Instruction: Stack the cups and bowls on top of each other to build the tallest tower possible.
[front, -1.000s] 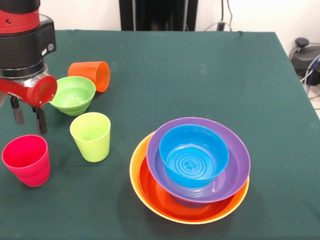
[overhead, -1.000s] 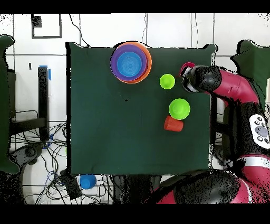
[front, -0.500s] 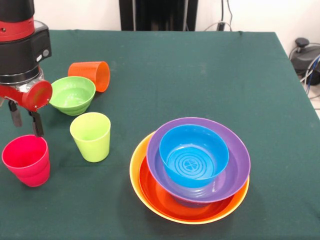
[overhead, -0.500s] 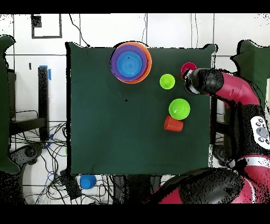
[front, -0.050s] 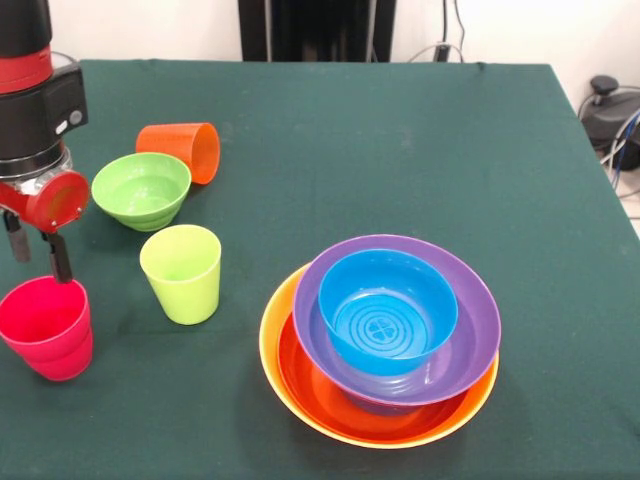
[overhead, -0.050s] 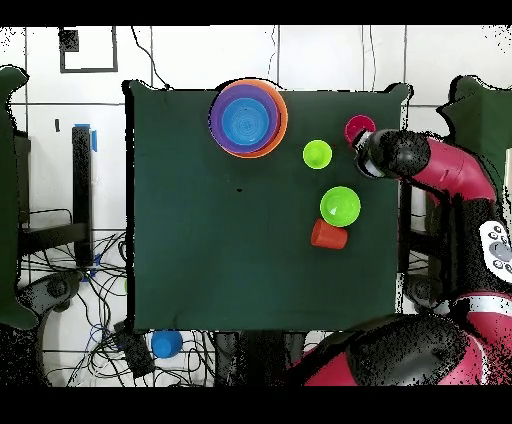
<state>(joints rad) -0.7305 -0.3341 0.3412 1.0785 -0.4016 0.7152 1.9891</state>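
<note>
My gripper (front, -0.050s: 37, 252) hangs open at the table's left edge, just behind the upright pinkish red cup (front, -0.050s: 45, 328). One fingertip (front, -0.050s: 60, 270) reaches down to that cup's far rim; contact cannot be told. The lime green cup (front, -0.050s: 182, 272) stands upright to the right. Behind it sit the small green bowl (front, -0.050s: 142, 188) and the orange cup (front, -0.050s: 185, 150), which lies on its side. A nested stack stands centre-right: a yellow-orange bowl (front, -0.050s: 272, 318) holds a red-orange bowl (front, -0.050s: 310, 385), a purple bowl (front, -0.050s: 470, 330) and a blue bowl (front, -0.050s: 388, 310). From overhead, the arm (overhead, -0.050s: 400, 158) sits beside the red cup (overhead, -0.050s: 358, 127).
The red cup stands close to the table's left edge (front, -0.050s: 5, 400). A small blue round thing (overhead, -0.050s: 166, 343) lies on the floor among cables off the table. Open cloth (front, -0.050s: 400, 150) lies behind and right of the stack.
The arm has moved left and a little down, ending over the red cup's far rim. The red cup has shifted slightly left and nearer. The gripper stayed open.
</note>
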